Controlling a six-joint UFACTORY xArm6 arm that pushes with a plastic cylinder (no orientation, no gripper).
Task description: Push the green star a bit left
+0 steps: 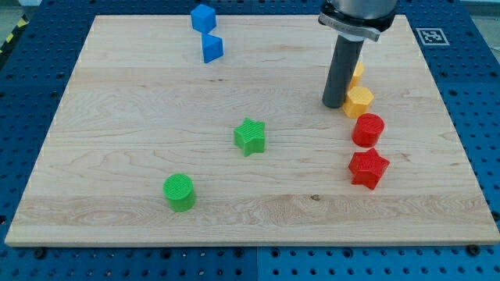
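The green star (250,136) lies near the middle of the wooden board (117,117). My tip (334,104) rests on the board well to the star's right and a little toward the view's top, right beside a yellow block (359,101). The rod stands upright and hides part of a second yellow block (358,72) behind it.
A green cylinder (180,192) sits at the lower left. A red cylinder (368,129) and a red star (368,168) sit at the right, below the yellow blocks. Two blue blocks (203,17) (212,48) lie at the view's top. A tag marker (432,35) is at the top right.
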